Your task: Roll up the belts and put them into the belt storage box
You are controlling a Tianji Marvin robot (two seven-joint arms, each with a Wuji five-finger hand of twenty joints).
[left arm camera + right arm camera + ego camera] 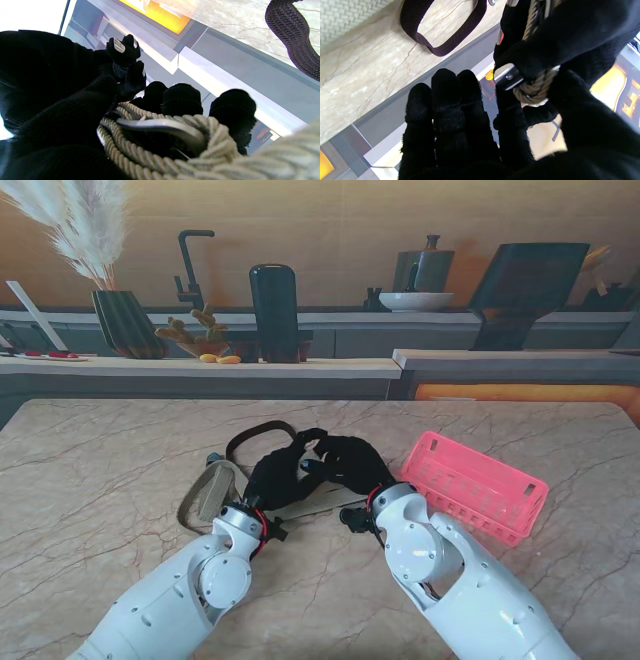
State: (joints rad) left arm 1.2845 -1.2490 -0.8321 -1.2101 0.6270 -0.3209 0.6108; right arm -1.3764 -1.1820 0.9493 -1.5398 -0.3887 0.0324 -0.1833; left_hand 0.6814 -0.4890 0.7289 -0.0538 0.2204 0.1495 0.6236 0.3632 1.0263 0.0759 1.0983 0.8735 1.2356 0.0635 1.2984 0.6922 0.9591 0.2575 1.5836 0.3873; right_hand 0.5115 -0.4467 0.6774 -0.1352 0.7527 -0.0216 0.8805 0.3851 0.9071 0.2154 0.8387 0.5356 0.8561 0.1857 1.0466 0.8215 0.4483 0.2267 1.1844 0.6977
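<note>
At frame centre, stand view: both black knit-gloved hands meet over the marbled tabletop (120,470).
Left hand (275,472): fingers curled round a beige braided belt (155,155), holding it; fuzzy glove fingertips (181,98) rest on the coarse rope-like weave beside a smooth curved metal buckle (170,126).
Right hand (345,460): three fingers (447,100) straight and together, holding nothing themselves; whether its thumb side pinches the braided belt I cannot tell.
Dark belt (262,432): flat ribbed webbing, lying in a loose loop on the tabletop just above the hands in the frame.
Khaki belt (208,492): flat woven strap, folded into a loop left of the left wrist.
Belt storage box (475,485): pink plastic lattice basket, rectangular, tilted, right of centre, just beside the right forearm.
Tabletop: beige stone pattern with thin veins.
</note>
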